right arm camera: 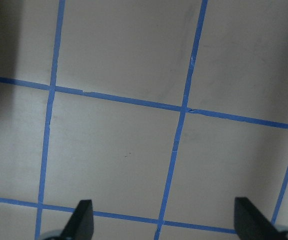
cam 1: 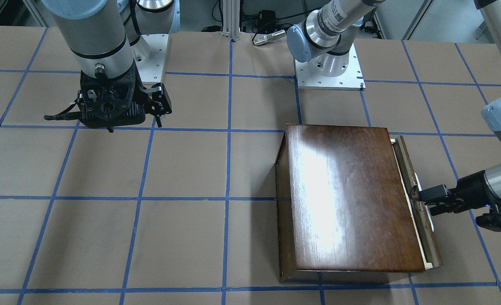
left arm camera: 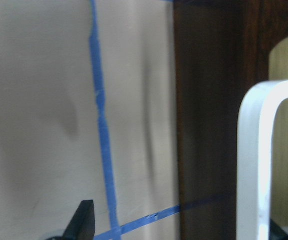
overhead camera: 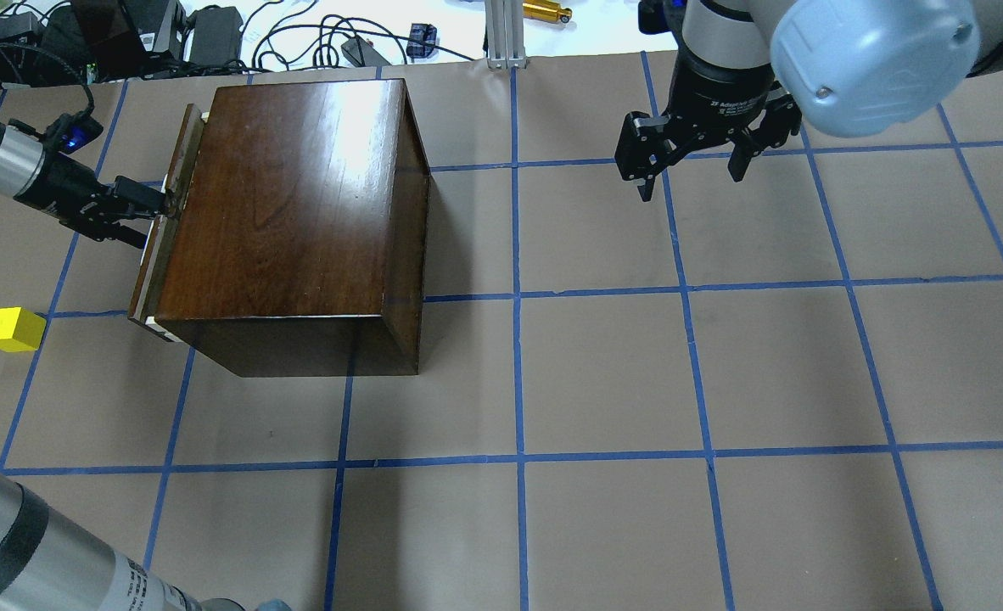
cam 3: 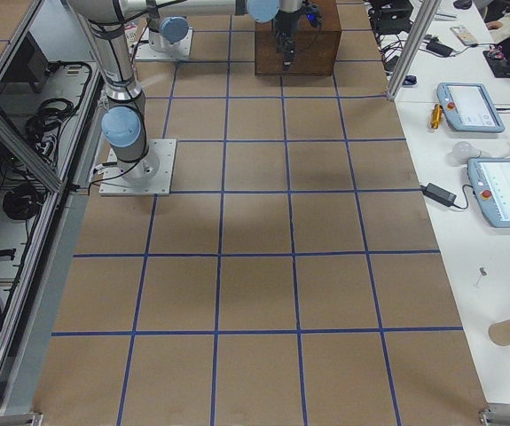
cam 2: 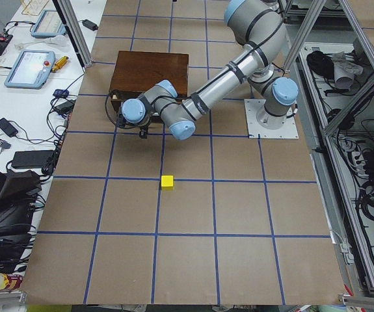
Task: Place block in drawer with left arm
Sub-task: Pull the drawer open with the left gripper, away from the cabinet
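The left claw [overhead camera: 149,219] is wide open at the drawer [overhead camera: 152,263] front; the block [overhead camera: 12,329] sits near it, off to one side

This is a robotics laboratory. Two robot arms [cam 2: 222,83] are bolted on metal plates [cam 1: 329,78] to a large table [overhead camera: 603,373], which is covered with brown paper and marked with a grid of blue tape [overhead camera: 517,339]. Control tablets [cam 3: 470,105], cables [cam 2: 369,195] and aluminium posts [overhead camera: 501,34] are around it.

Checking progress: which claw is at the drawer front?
The left claw, tips at the drawer front; the right claw hangs open, far from the wooden box.
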Available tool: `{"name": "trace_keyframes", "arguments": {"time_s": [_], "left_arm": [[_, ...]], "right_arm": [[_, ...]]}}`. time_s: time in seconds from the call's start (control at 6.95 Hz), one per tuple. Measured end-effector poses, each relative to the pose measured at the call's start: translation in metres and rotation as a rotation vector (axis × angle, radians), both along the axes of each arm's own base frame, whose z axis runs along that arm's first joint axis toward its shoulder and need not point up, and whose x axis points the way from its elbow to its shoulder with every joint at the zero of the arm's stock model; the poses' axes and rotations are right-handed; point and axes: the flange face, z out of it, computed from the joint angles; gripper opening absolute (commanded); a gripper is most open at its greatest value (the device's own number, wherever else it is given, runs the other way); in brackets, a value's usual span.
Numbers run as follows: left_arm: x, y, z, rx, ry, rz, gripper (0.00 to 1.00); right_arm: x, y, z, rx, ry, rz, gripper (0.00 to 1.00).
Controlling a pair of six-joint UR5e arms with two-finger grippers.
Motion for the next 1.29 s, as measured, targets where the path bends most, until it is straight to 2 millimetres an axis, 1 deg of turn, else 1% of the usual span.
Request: {"name": "trace_keyframes", "arguments": {"time_s": [0.29,0.72,1.01,1.29], "left_arm": [[0.029,0.011,0.0,0.01,-0.017,0.039,1.0],[0.056,0.022,0.001,0.015,-0.054,0.06,1.0],[0.071,0.028,0.005,0.007,-0.068,0.076,1.0],[0.073,0.031,0.018,-0.008,-0.082,0.085,1.0]], "right_arm": [[0.0,0.0,0.0,0.0,0.0,0.001,1.0],[0.0,0.0,0.0,0.0,0.0,0.0,1.0],[0.0,0.0,0.0,0.0,0.0,0.0,1.0],[0.0,0.0,0.0,0.0,0.0,0.0,1.0]]}}
